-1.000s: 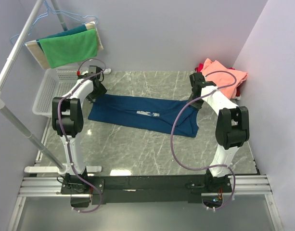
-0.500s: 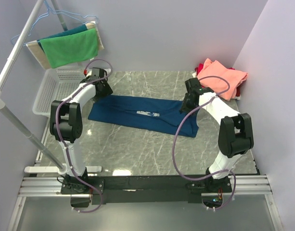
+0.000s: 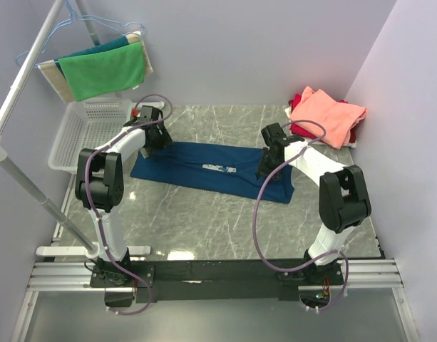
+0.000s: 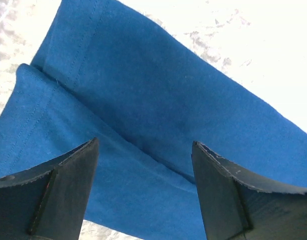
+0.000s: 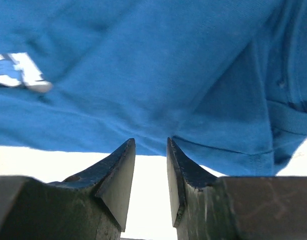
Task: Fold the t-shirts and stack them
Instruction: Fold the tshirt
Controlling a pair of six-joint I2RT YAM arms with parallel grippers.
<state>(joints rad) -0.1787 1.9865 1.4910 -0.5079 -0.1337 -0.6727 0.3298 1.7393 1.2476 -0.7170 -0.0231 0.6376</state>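
You see: tee matt knit cloth, stitched hems | table glossy, marble-look, smooth | basket white plastic mesh | left fingers matt black, edges rough

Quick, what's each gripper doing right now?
Left gripper: jaws wide open over the blue shirt, holding nothing.
Right gripper: jaws barely apart, holding nothing.

The table has a grey marble-pattern top. A dark navy-blue t-shirt lies flat on it, stretched left to right across the far half, with its pale print facing up. In the far right corner, a folded salmon-pink t-shirt rests on a red t-shirt.
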